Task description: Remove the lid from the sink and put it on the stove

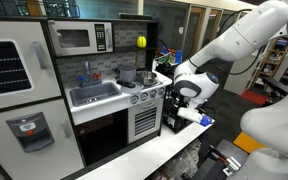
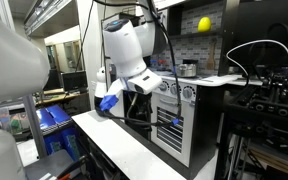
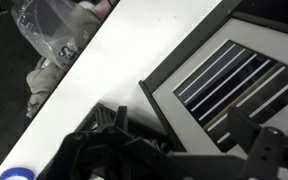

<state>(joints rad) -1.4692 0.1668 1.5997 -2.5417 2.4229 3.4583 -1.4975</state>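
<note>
The light grey sink [image 1: 94,95] with its small faucet [image 1: 84,72] sits in the white play-kitchen counter. The basin looks empty from here. The stove [image 1: 144,88] is beside the sink, with a row of knobs on its front [image 2: 179,90]. My gripper [image 1: 180,104] hangs low in front of the stove's front panel, below counter height, and also shows in an exterior view [image 2: 137,98]. In the wrist view its fingers [image 3: 184,150] are spread apart and empty, facing the striped oven panel [image 3: 234,85].
A shiny silver pot [image 1: 127,76] stands at the back of the stove. A microwave [image 1: 79,38] and a yellow ball [image 1: 141,41] sit above. A long white table [image 2: 124,150] runs under the gripper. A blue object [image 2: 108,102] lies near it.
</note>
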